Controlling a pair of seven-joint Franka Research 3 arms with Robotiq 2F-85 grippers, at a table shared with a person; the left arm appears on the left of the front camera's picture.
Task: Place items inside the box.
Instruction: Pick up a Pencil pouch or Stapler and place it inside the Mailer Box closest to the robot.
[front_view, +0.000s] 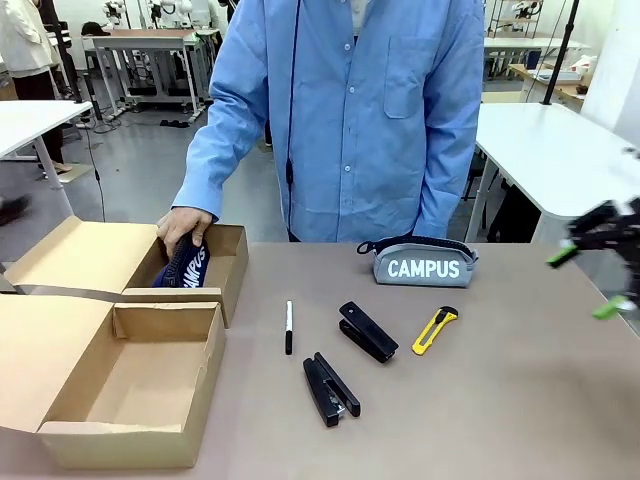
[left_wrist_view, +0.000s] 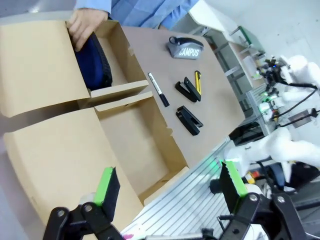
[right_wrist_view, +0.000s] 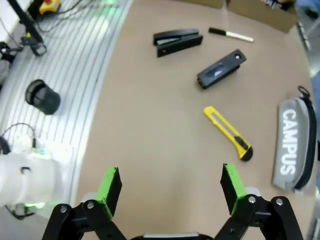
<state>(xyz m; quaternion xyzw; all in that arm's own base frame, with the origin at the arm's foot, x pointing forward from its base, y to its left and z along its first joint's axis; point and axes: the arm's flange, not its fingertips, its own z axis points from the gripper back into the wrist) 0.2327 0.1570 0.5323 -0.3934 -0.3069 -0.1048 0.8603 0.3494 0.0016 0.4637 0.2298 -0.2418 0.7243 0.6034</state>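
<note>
With our left gripper (left_wrist_view: 170, 182) and right gripper (right_wrist_view: 169, 185) both spread and empty, we are finding the box (front_view: 130, 445) far beyond the right jaws, the grey CAMPUS case (right_wrist_view: 292, 145) ahead to their right, and the yellow utility knife (right_wrist_view: 227, 132) nearest, lying slantwise.

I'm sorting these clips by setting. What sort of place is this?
Likely a robotics lab: white worktables stand behind the person, and the right gripper hangs over the table.
</note>
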